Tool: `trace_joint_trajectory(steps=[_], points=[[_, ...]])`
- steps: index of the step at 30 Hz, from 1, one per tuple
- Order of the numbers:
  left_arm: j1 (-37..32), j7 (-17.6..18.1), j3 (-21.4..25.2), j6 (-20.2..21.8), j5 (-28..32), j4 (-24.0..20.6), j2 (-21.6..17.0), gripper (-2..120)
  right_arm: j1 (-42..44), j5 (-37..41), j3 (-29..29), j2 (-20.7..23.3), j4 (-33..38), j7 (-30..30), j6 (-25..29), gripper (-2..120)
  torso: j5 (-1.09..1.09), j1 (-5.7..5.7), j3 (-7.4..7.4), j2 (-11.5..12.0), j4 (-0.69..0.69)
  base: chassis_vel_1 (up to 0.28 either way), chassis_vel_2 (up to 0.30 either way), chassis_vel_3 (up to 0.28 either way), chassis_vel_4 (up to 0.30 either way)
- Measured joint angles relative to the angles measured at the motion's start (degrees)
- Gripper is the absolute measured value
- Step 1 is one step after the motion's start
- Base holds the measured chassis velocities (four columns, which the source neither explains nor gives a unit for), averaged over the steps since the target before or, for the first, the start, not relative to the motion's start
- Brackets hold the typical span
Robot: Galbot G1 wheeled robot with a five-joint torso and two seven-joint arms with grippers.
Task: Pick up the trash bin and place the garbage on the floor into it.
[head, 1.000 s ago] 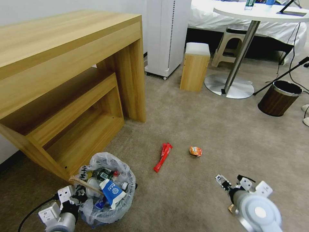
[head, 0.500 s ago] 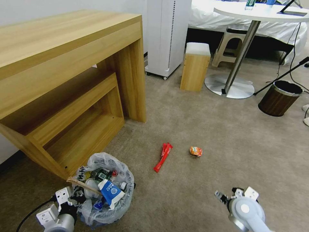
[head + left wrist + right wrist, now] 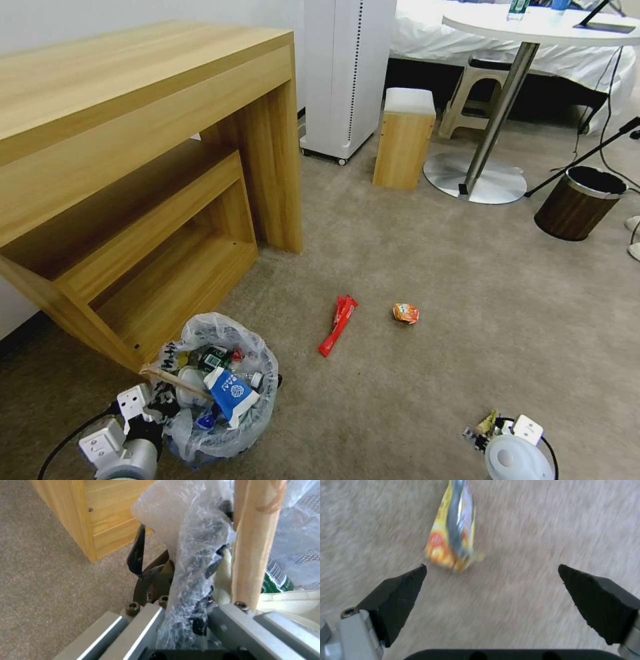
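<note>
The trash bin (image 3: 223, 393) stands on the carpet by the wooden desk, lined with a crinkled clear bag and full of litter: a blue-white carton (image 3: 230, 395), a wooden stick (image 3: 253, 542), a green-labelled bottle (image 3: 276, 577). My left gripper (image 3: 150, 403) is shut on the bin's rim and bag (image 3: 186, 592). A red wrapper (image 3: 338, 325) and an orange wrapper (image 3: 405, 313) lie on the open carpet. Low at the right, my right gripper (image 3: 490, 430) points down, open (image 3: 491, 566), just short of a yellow-orange wrapper (image 3: 451, 537) on the floor.
The wooden desk (image 3: 133, 167) with its low shelf stands close behind the bin. Farther back are a small wooden stool (image 3: 404, 140), a round table's metal base (image 3: 475, 177) and a brown wood-grain bin (image 3: 579, 203). Cables run along the right.
My right arm has drawn back and down toward the lower edge of the head view, now hanging over the yellow-orange wrapper. The bin and left gripper have barely shifted.
</note>
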State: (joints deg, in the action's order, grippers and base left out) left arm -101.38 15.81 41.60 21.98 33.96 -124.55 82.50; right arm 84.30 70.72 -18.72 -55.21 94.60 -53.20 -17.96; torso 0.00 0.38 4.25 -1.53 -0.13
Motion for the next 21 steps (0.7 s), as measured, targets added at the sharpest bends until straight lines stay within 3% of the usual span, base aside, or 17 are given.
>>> trace_joint_trajectory(steps=[12,21], points=[[-0.39,-0.30,-0.12,-0.40,-0.54,0.17,0.85,0,-3.71,-6.30,4.31,1.02,-3.64,3.83,1.92,92,0.00,0.00,0.00,0.00,0.01,0.000,0.000,0.000,0.000],[-1.09,-0.37,0.10,-0.62,-0.52,-0.33,0.85,0,-5.65,-9.60,7.40,-0.18,-8.51,4.84,3.97,67,0.00,0.00,0.00,0.00,0.00,0.000,0.000,0.000,0.000]])
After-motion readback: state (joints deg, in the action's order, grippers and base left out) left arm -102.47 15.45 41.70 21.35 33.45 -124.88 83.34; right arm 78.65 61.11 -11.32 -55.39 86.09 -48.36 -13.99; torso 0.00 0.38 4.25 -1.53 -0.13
